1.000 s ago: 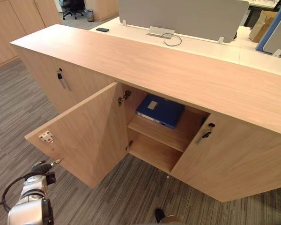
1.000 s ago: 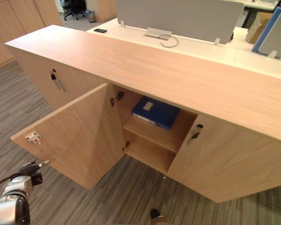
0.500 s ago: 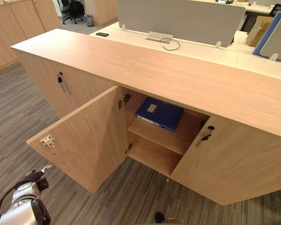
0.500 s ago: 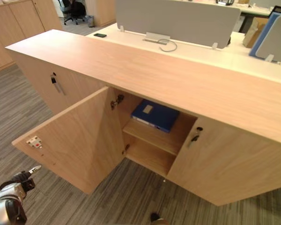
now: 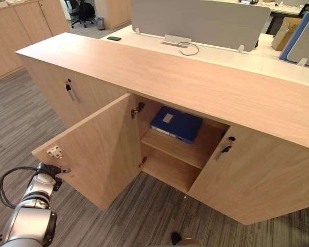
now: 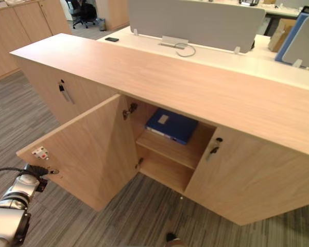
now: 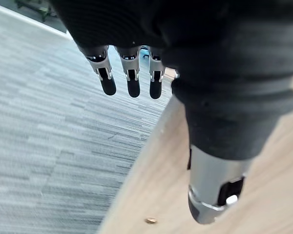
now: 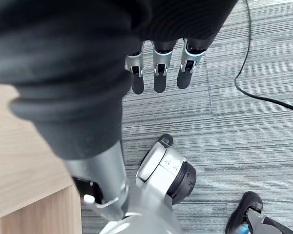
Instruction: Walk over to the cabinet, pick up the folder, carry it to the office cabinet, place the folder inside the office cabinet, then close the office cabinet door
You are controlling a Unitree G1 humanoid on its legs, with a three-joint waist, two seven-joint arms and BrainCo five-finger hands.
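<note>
Folder (image 5: 176,123) on shelf (image 5: 188,150), door (image 5: 100,149) open, left hand (image 5: 50,169) straight-fingered at its edge — right hand (image 8: 159,78) straight-fingered, empty

Folder (image 5: 176,124) lies on the shelf (image 5: 188,150) inside the cabinet (image 5: 195,82), right of the door (image 5: 100,149).

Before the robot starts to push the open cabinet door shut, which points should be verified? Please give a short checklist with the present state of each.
1. The folder lies flat on the upper shelf: ok.
2. The folder sits behind the shelf's front edge, out of the door's way: ok, as far as the head views show.
3. The left door is shut: not ok, it stands wide open.
4. The left hand is at the door's outer edge, fingers straight: ok.
5. The left hand is in contact with the door: cannot tell.
6. The right hand is empty, fingers relaxed above the floor: ok.
</note>
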